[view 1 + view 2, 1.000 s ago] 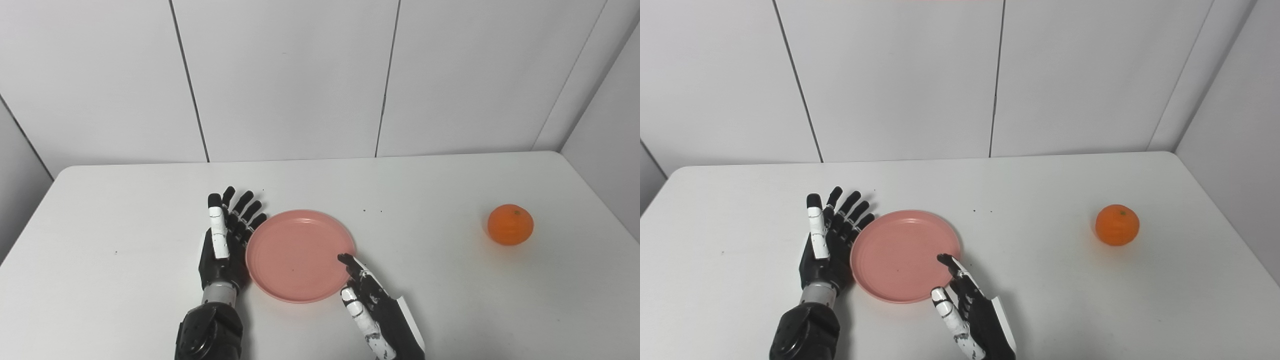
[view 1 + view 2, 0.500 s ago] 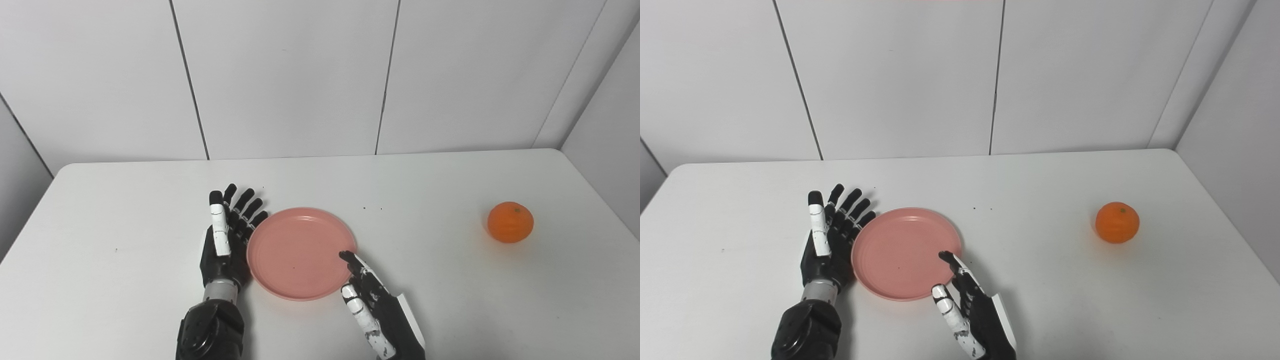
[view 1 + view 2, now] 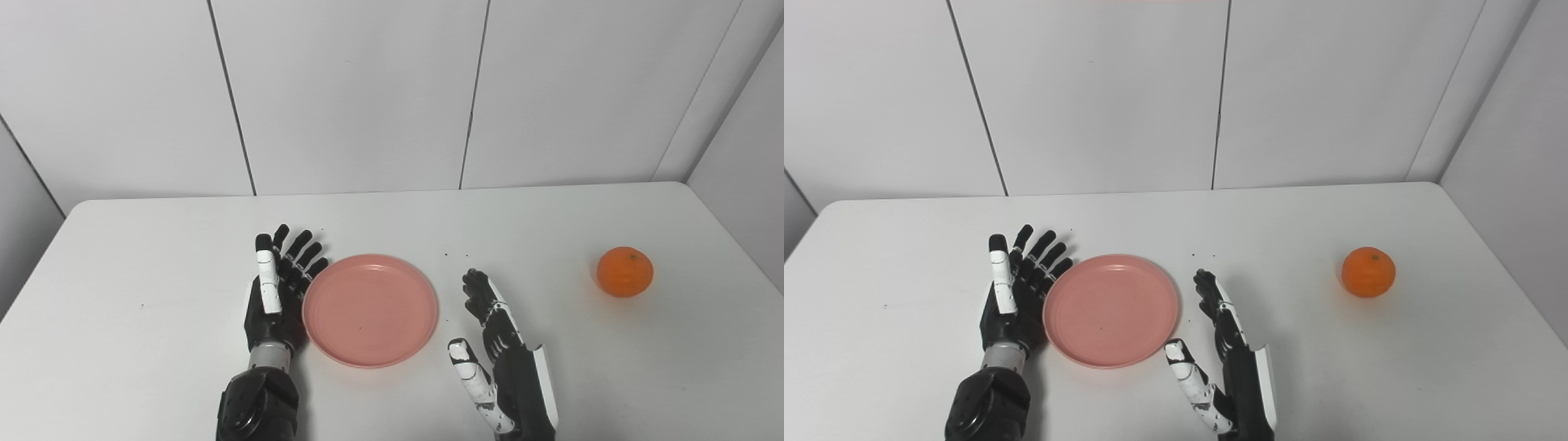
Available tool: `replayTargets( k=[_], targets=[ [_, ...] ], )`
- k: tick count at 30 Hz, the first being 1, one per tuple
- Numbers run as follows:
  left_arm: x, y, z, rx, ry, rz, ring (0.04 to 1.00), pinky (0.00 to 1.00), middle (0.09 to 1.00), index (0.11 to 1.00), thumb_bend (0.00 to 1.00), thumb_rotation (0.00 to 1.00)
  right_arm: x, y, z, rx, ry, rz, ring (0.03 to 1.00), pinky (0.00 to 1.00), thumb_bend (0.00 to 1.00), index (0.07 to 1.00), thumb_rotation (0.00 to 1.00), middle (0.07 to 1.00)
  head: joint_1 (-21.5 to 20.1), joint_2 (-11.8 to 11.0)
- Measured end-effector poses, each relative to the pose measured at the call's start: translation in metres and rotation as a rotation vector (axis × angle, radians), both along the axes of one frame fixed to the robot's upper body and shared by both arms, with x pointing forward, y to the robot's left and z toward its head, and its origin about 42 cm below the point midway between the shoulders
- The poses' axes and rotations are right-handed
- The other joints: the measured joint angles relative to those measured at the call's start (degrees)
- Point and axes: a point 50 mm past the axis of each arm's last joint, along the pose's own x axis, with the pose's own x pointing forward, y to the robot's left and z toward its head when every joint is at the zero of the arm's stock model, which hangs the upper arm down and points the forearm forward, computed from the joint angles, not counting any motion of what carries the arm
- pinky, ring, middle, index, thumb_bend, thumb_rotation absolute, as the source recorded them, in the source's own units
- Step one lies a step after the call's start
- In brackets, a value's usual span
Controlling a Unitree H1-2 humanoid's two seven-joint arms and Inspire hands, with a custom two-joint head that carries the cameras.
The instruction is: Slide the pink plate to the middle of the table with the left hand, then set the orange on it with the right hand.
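The pink plate [image 3: 370,309] lies flat on the white table [image 3: 153,257], a little left of its middle. My left hand [image 3: 278,294] is open, fingers straight, resting against the plate's left rim. My right hand [image 3: 499,355] is open and empty, just right of the plate and apart from it, fingers pointing away from me. The orange [image 3: 625,272] sits far right on the table, well beyond my right hand. The same scene shows in the right eye view: the plate [image 3: 1110,310], the left hand [image 3: 1017,297], the right hand [image 3: 1228,352] and the orange [image 3: 1368,272].
White wall panels stand behind the table's far edge. The table's right edge runs close past the orange. A few small dark specks [image 3: 456,255] lie behind the plate.
My right hand has moved right and forward, off the plate's near right rim toward the orange's side. The left hand and plate have stayed put. The view shifted slightly early on.
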Motion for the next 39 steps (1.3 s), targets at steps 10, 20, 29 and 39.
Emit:
replayTargets(
  k=[10, 20, 29, 39],
  targets=[
    [0.004, -0.002, -0.001, -0.002, -0.004, 0.001, 0.830, 0.78, 0.845, 0.922, 0.87, 0.85, -0.004, -0.008, 0.022, -0.001, -0.086, -0.067, 0.923, 0.92, 0.78, 0.875, 0.73, 0.918, -0.88, -0.44],
    [0.006, -0.005, -0.001, -0.008, -0.005, -0.001, 0.831, 0.79, 0.843, 0.920, 0.86, 0.86, -0.004, -0.061, 0.044, -0.248, -0.085, -0.225, 0.893, 0.89, 0.75, 0.843, 0.81, 0.873, -0.88, -0.62],
    [0.008, -0.007, -0.005, -0.008, 0.008, -0.006, 0.845, 0.80, 0.843, 0.920, 0.85, 0.86, 0.007, -0.114, 0.060, -0.573, -0.061, -0.283, 0.829, 0.76, 0.79, 0.818, 0.83, 0.840, -1.41, -0.88],
    [0.008, -0.006, -0.006, -0.009, 0.013, -0.006, 0.849, 0.81, 0.847, 0.919, 0.85, 0.85, 0.017, -0.148, 0.077, -0.823, -0.064, -0.340, 0.854, 0.81, 0.82, 0.830, 0.85, 0.851, -1.76, -0.88]
  ],
)
